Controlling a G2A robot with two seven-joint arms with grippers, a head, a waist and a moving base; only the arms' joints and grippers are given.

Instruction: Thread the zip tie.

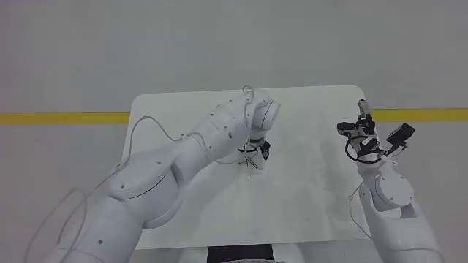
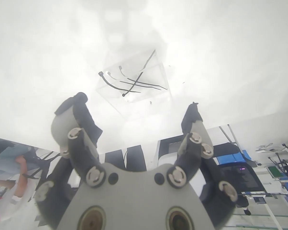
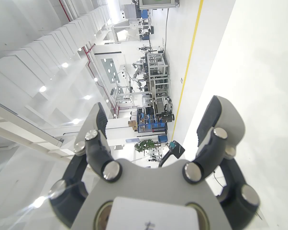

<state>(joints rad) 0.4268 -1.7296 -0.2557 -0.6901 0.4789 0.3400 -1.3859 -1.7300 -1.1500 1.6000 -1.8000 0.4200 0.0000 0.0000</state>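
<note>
White table, clear tray near its middle, black zip ties inside

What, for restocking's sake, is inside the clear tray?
Several loose black zip ties crossing each other inside the clear tray. Where they overlap, lower ones are partly covered.

Most of the zip ties show beside the left gripper, too small to count from above.

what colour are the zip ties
The zip ties are black, clearest in the left wrist view.
</note>
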